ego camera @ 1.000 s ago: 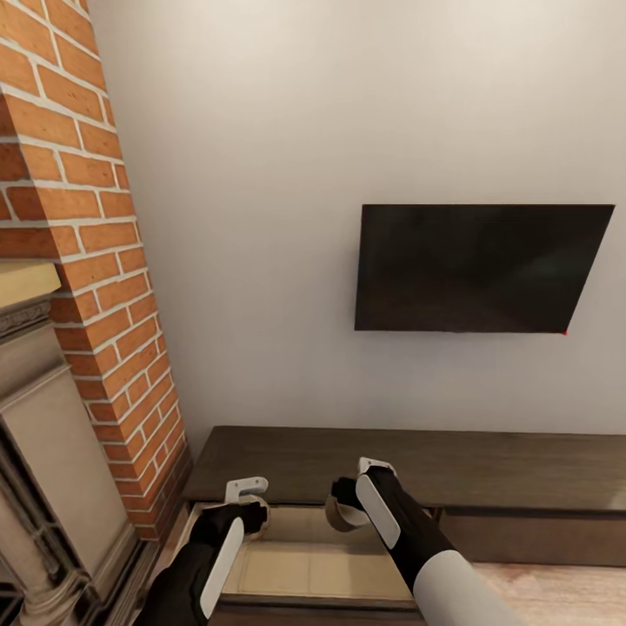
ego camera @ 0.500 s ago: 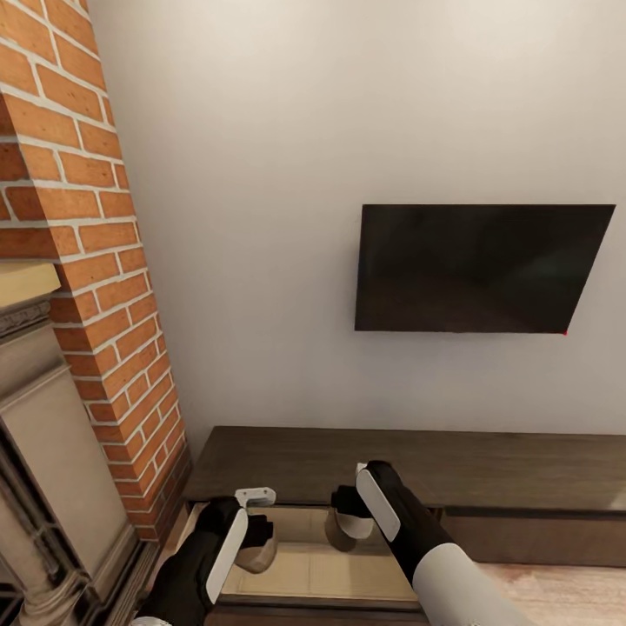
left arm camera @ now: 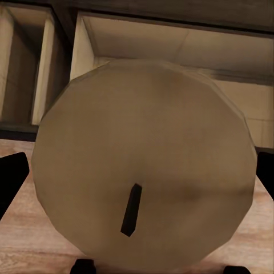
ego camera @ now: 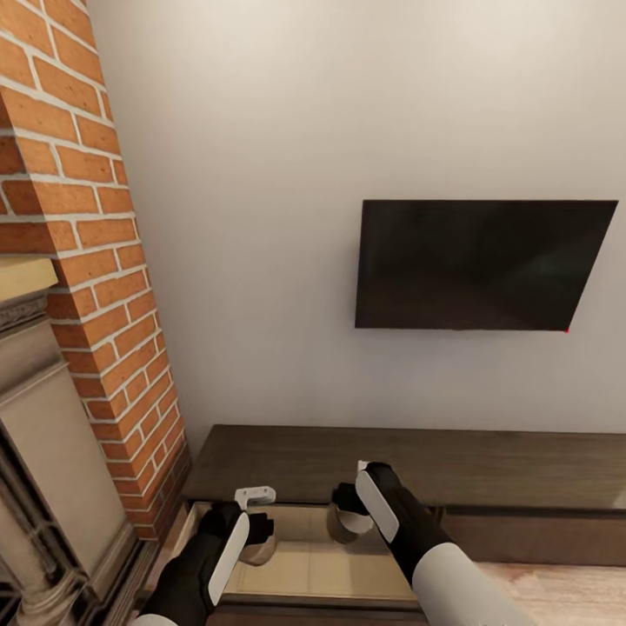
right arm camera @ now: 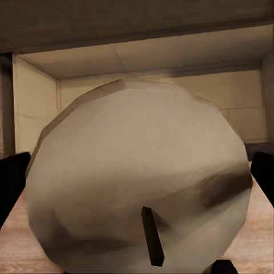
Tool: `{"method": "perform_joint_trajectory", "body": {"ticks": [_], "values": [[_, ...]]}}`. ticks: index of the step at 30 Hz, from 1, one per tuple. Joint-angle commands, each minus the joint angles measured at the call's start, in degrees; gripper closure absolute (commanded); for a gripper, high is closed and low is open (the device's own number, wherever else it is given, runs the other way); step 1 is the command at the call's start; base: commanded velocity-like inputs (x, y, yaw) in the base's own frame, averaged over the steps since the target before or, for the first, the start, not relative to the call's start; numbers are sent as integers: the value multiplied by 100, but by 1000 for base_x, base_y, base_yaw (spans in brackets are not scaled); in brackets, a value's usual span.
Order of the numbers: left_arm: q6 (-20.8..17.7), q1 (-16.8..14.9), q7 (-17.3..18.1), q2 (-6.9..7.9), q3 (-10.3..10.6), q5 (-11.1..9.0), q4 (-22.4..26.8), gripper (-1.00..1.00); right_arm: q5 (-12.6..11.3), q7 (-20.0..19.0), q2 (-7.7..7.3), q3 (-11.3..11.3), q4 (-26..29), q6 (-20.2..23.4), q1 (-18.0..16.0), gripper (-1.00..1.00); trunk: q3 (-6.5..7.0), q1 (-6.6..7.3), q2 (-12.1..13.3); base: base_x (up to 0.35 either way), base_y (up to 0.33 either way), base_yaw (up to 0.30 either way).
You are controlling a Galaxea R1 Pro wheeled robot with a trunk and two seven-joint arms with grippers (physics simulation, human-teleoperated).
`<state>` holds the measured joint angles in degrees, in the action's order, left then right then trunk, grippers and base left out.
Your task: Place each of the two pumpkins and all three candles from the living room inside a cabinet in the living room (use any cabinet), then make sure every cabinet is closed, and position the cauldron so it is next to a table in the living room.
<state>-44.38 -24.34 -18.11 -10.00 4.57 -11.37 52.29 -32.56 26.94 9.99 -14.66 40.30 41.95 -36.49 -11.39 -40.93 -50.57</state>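
Observation:
Each gripper holds a beige candle over the open front compartment of the long dark brown cabinet [ego camera: 409, 465]. In the head view my left gripper [ego camera: 255, 524] is shut on a candle [ego camera: 261, 550] at the compartment's left end. To its right, my right gripper [ego camera: 348, 507] is shut on another candle [ego camera: 349, 524]. Seen close in the left wrist view, the candle [left arm camera: 142, 165] shows its round top and dark wick, with a dark finger [left arm camera: 11, 182] at each side. The right wrist view has its candle [right arm camera: 142, 165] between fingers [right arm camera: 264, 171], facing the pale interior [right arm camera: 142, 63].
A brick chimney [ego camera: 96, 287] and a stone fireplace surround [ego camera: 43, 469] stand close on the left. A black TV [ego camera: 478, 265] hangs on the white wall above the cabinet. Pale wood floor [ego camera: 556, 591] shows at lower right. The left wrist view shows a second pale compartment [left arm camera: 23, 63].
Both grippers have sunk a little toward the open compartment with their candles, the left one also shifting slightly right. The head view has tilted a touch.

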Motion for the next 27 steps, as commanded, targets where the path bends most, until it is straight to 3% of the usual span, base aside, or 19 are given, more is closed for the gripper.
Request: {"method": "perform_joint_trajectory", "body": {"ticks": [1,7,27], "values": [[22,0,0,0,0,2,-17,100,-12,-8,0,4,-116,-61,-1,100,-18,-22,-42,0,0,0],[42,-1,0,0,0,3,-33,100,8,-13,0,15,-497,-114,-6,100,-126,-154,-283,0,0,0],[321,-1,0,0,0,2,-60,100,3,21,0,29,-540,-111,-24,100,-485,-594,-1085,0,0,0]]}}
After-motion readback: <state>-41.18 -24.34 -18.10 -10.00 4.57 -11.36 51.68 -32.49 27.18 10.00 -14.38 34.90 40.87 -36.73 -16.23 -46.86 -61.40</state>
